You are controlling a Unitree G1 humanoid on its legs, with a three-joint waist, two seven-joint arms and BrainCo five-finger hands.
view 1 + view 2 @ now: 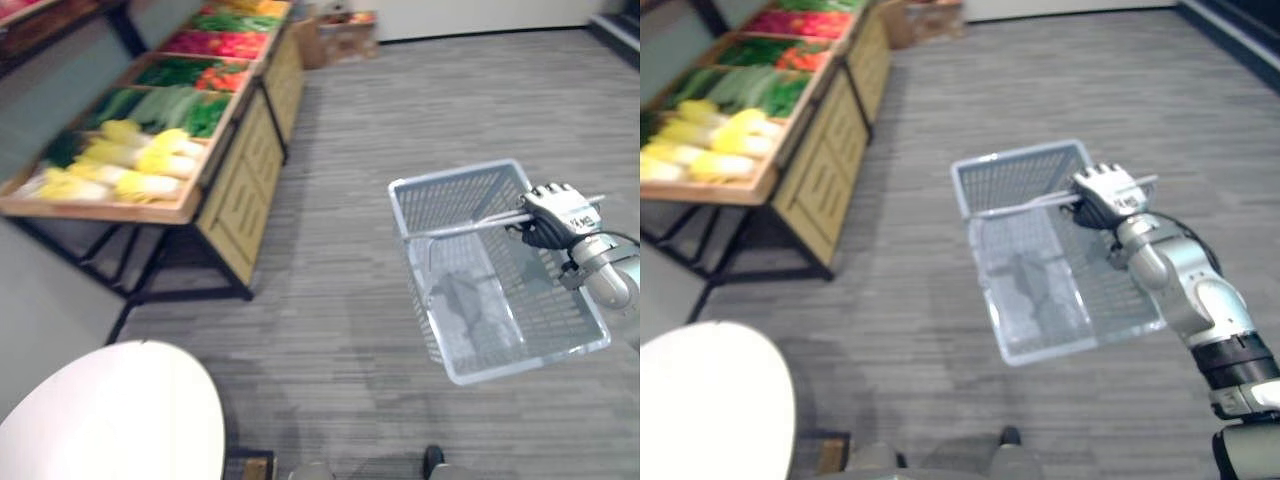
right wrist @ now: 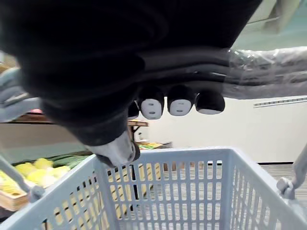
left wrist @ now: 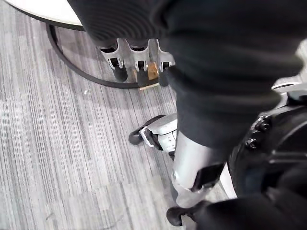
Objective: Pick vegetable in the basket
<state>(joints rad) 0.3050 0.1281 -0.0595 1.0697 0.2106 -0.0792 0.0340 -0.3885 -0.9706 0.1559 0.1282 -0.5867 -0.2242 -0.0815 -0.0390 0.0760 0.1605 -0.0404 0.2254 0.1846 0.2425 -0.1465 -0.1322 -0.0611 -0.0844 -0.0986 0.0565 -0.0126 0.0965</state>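
Grey carpet (image 1: 340,150) lies under the basket (image 1: 450,205), its handle (image 1: 470,227) clenched in the right robot hand (image 1: 555,213); left robot hand (image 3: 139,60) relaxed.

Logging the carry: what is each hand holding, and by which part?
The right hand is curled round the handle of the light-blue basket. The left hand hangs open, holding nothing.
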